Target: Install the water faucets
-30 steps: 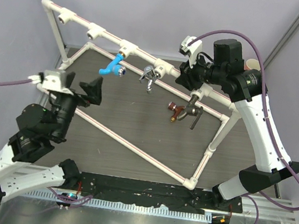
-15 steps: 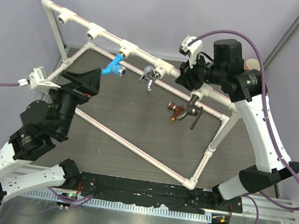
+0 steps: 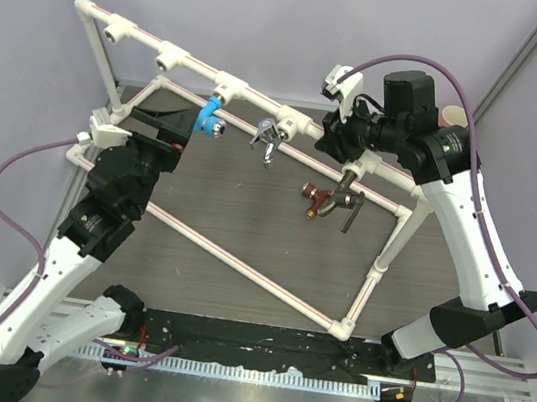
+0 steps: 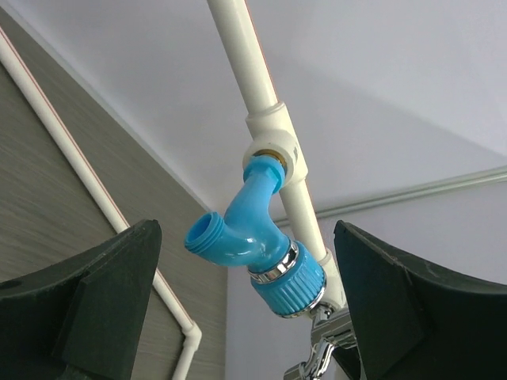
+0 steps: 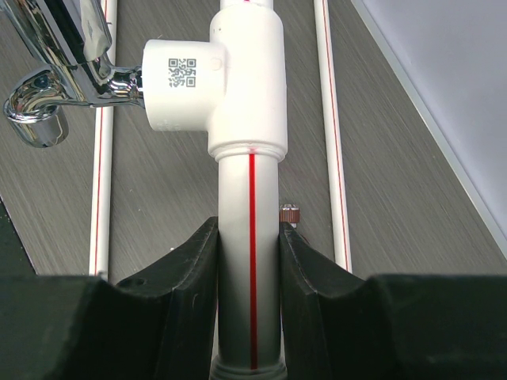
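Left wrist view: both fingers are cut off by the bottom edge. I read the left end effector [image 4: 245, 305] as open, jaws either side of the blue faucet [image 4: 253, 245], not touching it. That faucet sits in a tee socket [image 4: 273, 150] on the white pipe [image 4: 238, 47]. Its body slants down, spout mouth toward frame left.

Right end effector [image 5: 249, 309] is clamped on the pipe below another tee, which holds the silver faucet [image 5: 63, 79], spout toward the left edge.

Top view: the copper faucet [image 3: 314, 200] lies on the desk and the dark grey faucet [image 3: 351, 201] hangs from a tee on the pipe, right of centre. I cannot tell whether they touch.
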